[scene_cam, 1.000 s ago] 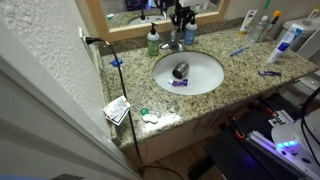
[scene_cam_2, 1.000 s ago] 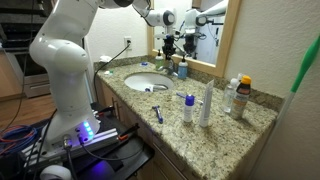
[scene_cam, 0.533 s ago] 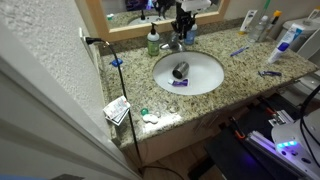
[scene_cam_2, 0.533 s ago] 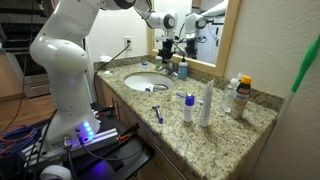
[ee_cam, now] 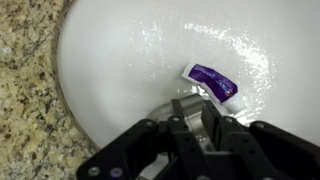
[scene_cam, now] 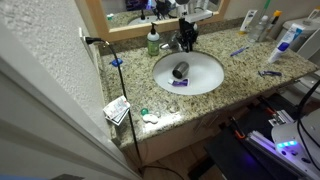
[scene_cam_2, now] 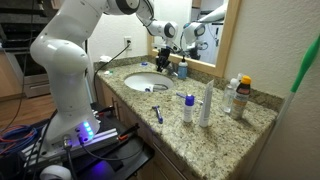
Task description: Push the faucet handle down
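1. Where the granite countertop [scene_cam: 125, 80] comes nearest to the camera in an exterior view, its front corner carries a small flat pack [scene_cam: 117, 109]. A green-and-white contact lens case sits beside it.
2. Behind that, the white basin [scene_cam: 207, 72] fills the middle of the counter. A metal cup [scene_cam: 181, 70] and a purple tube [scene_cam: 179, 84] lie inside. In the wrist view the tube lies on open porcelain, just beyond the fingertips.
3. The faucet handle stands at the back rim of the basin, directly under the gripper [scene_cam: 185, 40] and partly covered by it. I cannot tell if they touch.
4. In the wrist view the black fingers [ee_cam: 150, 135] flank a silvery part. They are slightly spread.
5. A green soap bottle [scene_cam: 153, 42] stands just beside the gripper. On the opposite side the granite is free up to a blue toothbrush [scene_cam: 238, 51].
6. Farthest, the wooden mirror frame [scene_cam: 135, 28] runs close behind the gripper and leaves little room there.
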`<action>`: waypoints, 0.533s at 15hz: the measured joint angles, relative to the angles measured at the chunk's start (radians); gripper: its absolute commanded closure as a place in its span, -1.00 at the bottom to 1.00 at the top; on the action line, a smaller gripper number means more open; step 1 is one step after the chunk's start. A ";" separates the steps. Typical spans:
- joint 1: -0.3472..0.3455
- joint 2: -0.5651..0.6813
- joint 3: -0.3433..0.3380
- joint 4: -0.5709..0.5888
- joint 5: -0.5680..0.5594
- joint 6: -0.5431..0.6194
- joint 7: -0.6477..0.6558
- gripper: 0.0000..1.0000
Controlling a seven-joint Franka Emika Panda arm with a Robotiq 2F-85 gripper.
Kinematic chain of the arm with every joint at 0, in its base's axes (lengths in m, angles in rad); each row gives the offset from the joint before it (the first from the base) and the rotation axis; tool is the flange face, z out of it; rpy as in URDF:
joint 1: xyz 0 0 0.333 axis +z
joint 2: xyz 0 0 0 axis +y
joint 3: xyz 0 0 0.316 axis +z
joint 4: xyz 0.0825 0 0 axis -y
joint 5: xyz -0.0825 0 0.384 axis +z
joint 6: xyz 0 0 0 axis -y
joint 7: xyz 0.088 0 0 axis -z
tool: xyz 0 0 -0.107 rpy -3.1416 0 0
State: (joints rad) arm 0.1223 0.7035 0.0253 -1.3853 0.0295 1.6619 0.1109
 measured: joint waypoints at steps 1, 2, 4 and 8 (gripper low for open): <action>-0.002 0.003 0.000 -0.002 -0.002 -0.007 -0.012 0.00; -0.005 0.000 0.000 -0.006 -0.006 -0.008 -0.028 0.00; -0.010 -0.043 -0.001 -0.033 -0.027 0.001 -0.069 -0.17; -0.032 -0.252 -0.002 -0.178 -0.052 0.078 -0.140 -0.72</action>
State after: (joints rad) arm 0.0900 0.4519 0.0234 -1.5634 -0.0224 1.7403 -0.0289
